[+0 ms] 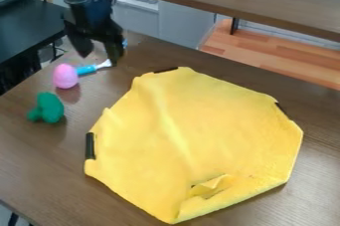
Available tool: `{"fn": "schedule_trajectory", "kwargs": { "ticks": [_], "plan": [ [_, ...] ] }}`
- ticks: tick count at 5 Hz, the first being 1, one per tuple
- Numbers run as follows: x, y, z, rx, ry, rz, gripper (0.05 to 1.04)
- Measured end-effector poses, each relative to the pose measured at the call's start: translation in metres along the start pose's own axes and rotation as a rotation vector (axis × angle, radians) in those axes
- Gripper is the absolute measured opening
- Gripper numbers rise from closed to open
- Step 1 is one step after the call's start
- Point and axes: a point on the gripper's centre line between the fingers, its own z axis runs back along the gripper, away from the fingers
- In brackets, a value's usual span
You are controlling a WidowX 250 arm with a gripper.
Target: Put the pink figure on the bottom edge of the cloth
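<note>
Presently, the task is standing at its opening stage, judging by the layout. The pink figure (65,76) is lying on the far-left part of the table (37,158), left of the yellow cloth (212,120) and apart from it. The gripper (100,59) is hanging beyond the pink figure and slightly to its right; its jaws are standing wide and are gripping nothing visible.

Done: no part of the placement is showing as complete, since the pink figure is lying off the cloth. Left: grasping, lifting, carrying toward the near side and setting down are all remaining. The near edge (231,201) is serving here, by judgement, as the bottom edge; a raised fold (213,186) is lying just inside it and is possibly offering an uneven seat.

Count of parts: one gripper is hanging over the work. One pink figure is lying beside one blue tool (86,70), whose pale tip is pointing right; whether the two are touching is remaining unclear. One green figure (50,107) is lying nearer than the pink figure and slightly left. One cloth is covering the table's middle, and three dark strips (90,146) are showing at its left, far and right margins.
</note>
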Motion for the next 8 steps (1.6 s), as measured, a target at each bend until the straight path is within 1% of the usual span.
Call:
{"fn": "schedule_trajectory", "kwargs": {
  "ticks": [1, 2, 3, 4, 5, 6, 7, 8],
  "plan": [
    [-0.001, 0.026, -0.023, 0.014, 0.062, 0.054, 1.001],
    [0.000, 0.041, -0.039, 0.050, 0.107, 0.086, 1.001],
    [0.000, 0.053, -0.038, 0.113, 0.129, 0.107, 1.001],
    [-0.004, 0.068, -0.034, 0.151, 0.140, 0.134, 1.001],
    [-0.005, 0.080, -0.030, 0.225, 0.153, 0.152, 1.001],
    [-0.004, 0.084, -0.029, 0.253, 0.139, 0.155, 1.001],
    [-0.005, 0.084, -0.040, 0.272, 0.145, 0.166, 1.001],
    [-0.007, 0.082, -0.050, 0.267, 0.155, 0.178, 1.001]
  ]
}}
